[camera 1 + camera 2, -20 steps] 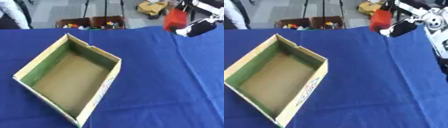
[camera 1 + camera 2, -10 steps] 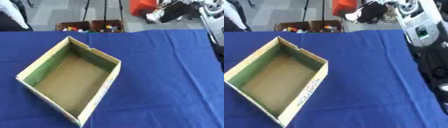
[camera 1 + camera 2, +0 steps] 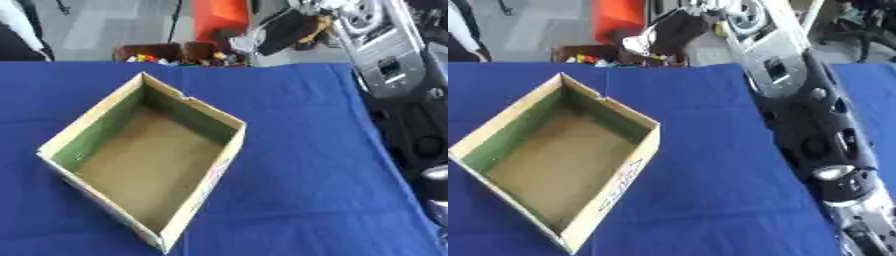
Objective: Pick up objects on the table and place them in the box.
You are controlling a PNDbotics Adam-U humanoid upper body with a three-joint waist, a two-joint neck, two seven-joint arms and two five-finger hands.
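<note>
My right hand (image 3: 284,31) is raised high at the top of the view, beyond the table's far edge, with its fingers curled round an orange-red block (image 3: 220,15). The right arm (image 3: 798,100) runs down the right side of the picture. Below and to the left, an open cardboard box (image 3: 210,177) with a green inner wall lies askew on the blue table (image 3: 297,150). I see nothing inside the box. The left hand shows in no view.
Beyond the table's far edge stand low bins (image 3: 175,52) holding small coloured items on the floor. A person's sleeve (image 3: 17,30) shows at the upper left corner. Blue cloth stretches between the box and the right arm.
My right hand has carried the orange-red block leftward and higher, from the upper right towards the top middle. The arm now fills more of the right side. The box looks unmoved.
</note>
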